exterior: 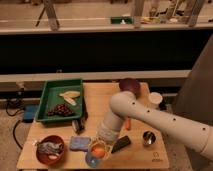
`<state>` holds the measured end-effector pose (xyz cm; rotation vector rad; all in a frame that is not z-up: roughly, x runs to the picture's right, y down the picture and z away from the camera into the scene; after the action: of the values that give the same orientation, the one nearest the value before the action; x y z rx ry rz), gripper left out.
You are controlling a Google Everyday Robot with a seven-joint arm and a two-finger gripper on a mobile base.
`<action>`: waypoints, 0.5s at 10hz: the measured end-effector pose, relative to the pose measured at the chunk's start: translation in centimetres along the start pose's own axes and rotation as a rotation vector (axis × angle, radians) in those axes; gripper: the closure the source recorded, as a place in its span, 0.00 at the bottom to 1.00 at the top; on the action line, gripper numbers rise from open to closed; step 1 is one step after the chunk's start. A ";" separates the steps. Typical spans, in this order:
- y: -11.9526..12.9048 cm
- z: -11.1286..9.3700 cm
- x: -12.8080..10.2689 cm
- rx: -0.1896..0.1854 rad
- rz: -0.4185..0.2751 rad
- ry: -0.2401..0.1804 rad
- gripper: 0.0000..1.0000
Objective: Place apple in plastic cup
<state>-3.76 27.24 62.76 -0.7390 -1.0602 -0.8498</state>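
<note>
The apple (98,150), small, round and orange, sits at the mouth of the light-blue plastic cup (91,160) near the table's front edge. I cannot tell whether it rests in the cup or hangs just over it. My gripper (101,144) is at the end of the white arm (131,107), which reaches down from the right. It is right over the apple and touches or nearly touches it. The arm's end hides part of the cup's rim.
A blue sponge (79,143) lies left of the cup and a black object (121,144) right of it. Around them are a metal cup (148,137), white cup (155,98), orange stick (128,122), dark red bowl (129,85), green tray (51,90) and red bowl (41,153).
</note>
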 end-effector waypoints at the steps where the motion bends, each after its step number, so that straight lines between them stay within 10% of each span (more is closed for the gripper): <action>1: -0.3 0.4 0.0 -0.001 -0.009 -0.013 0.95; 5: -0.6 1.5 0.3 0.007 -0.025 -0.083 1.00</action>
<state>-4.85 28.11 63.60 -0.7619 -1.1477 -0.8424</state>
